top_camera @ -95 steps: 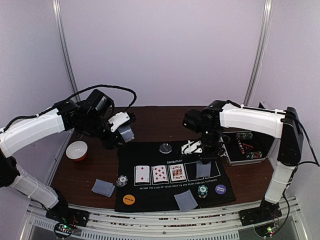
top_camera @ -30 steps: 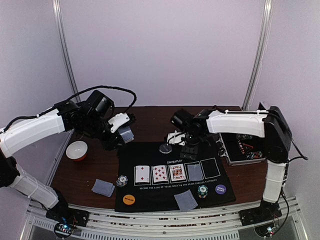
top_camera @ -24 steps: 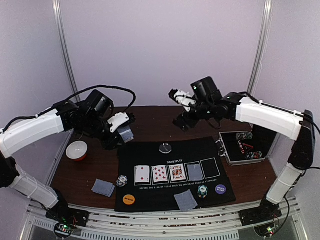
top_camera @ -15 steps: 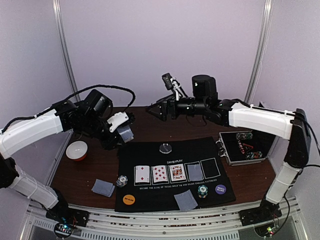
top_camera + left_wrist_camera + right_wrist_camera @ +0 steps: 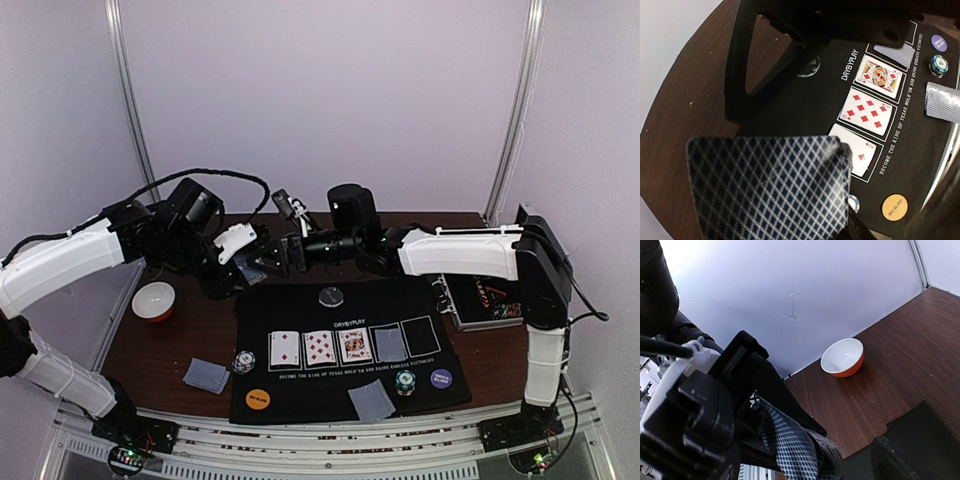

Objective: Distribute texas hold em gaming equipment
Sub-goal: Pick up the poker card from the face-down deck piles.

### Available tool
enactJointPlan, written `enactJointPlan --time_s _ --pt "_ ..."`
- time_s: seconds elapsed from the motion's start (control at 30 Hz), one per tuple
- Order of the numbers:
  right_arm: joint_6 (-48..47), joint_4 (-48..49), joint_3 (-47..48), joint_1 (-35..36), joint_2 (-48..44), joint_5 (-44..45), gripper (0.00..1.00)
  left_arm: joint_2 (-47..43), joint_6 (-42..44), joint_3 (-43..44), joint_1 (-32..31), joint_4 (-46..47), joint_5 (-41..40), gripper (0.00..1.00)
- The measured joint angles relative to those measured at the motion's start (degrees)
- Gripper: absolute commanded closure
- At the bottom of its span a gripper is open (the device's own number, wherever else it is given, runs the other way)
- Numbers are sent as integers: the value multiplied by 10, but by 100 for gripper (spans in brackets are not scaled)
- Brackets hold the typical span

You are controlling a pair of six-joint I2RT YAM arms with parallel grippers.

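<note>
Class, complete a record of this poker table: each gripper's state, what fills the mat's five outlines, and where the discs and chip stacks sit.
left gripper: shut on the card deck, held beyond the far-left corner of the mat
right gripper: open, at that deck
outlines: three face-up cards, then one face-down card; the rightmost is empty
discs: dealer disc on the mat's far part; orange disc near-left; purple disc near-right
chips: left stack at the mat's left edge; right stack beside the purple disc

The left arm [image 5: 70, 262] and right arm [image 5: 460, 253] have white link covers and black joint housings. A black cable [image 5: 215, 176] loops over the left arm.
</note>
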Motion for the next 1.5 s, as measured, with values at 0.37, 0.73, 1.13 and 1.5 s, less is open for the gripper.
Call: enactJointPlan --time_s 0.37,0.73,1.13,1.5 --pt "-40 -62 45 11 28 55 50 -1 1 0 0 0 5 59" --pt "-80 -124 52 9 14 76 76 -2 2 -2 0 0 3 59" --pt "-113 -186 62 7 -10 87 100 -3 2 -5 1 0 -5 59" --pt "-154 -259 66 -8 -45 103 100 -3 2 -7 1 1 -7 59"
